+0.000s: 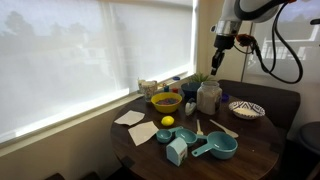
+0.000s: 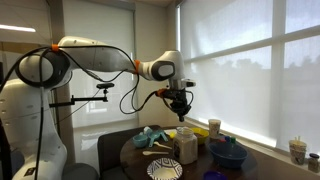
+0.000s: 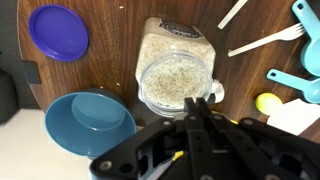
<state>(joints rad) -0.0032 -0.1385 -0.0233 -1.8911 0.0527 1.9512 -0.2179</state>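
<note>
Tool hangs high with jaws pressed together, gripping nothing, directly above the glass jar of grain at centre frame; blue bowl sits lower left on the wooden surface.

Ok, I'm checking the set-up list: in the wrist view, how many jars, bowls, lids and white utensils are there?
Grain jar: 1
Blue bowl: 1
Purple lid: 1
White utensils: 2
Total: 5

Clear jar, grain-filled, lidless, upright on dark wooden table.
</note>
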